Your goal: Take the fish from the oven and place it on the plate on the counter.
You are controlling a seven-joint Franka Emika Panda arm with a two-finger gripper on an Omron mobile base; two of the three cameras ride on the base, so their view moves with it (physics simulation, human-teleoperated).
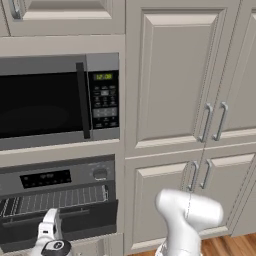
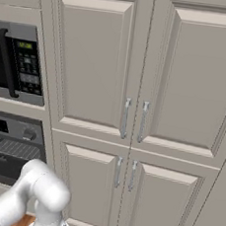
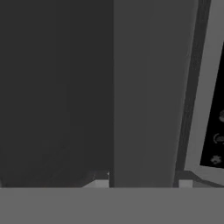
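Note:
The oven [image 1: 75, 176] is below the microwave, at the left edge of the right base view as well [image 2: 13, 132]. Its dark door [image 1: 85, 220] hangs partly open, and a wire rack [image 1: 55, 199] shows in the gap. My gripper [image 1: 50, 215] is low at the door's top edge, pointing forward. In the hand view its tips [image 3: 143, 183] stand apart in front of dark grey panels, with nothing clearly held between them. The fish, the plate and the counter are out of view.
A microwave [image 1: 45, 102] with a keypad sits above the oven; the oven's control panel edge shows at the right of the hand view [image 3: 216, 131]. Tall beige cabinet doors [image 1: 170, 75] with metal handles stand to the right. Wood floor [image 1: 235, 246] shows at the lower right.

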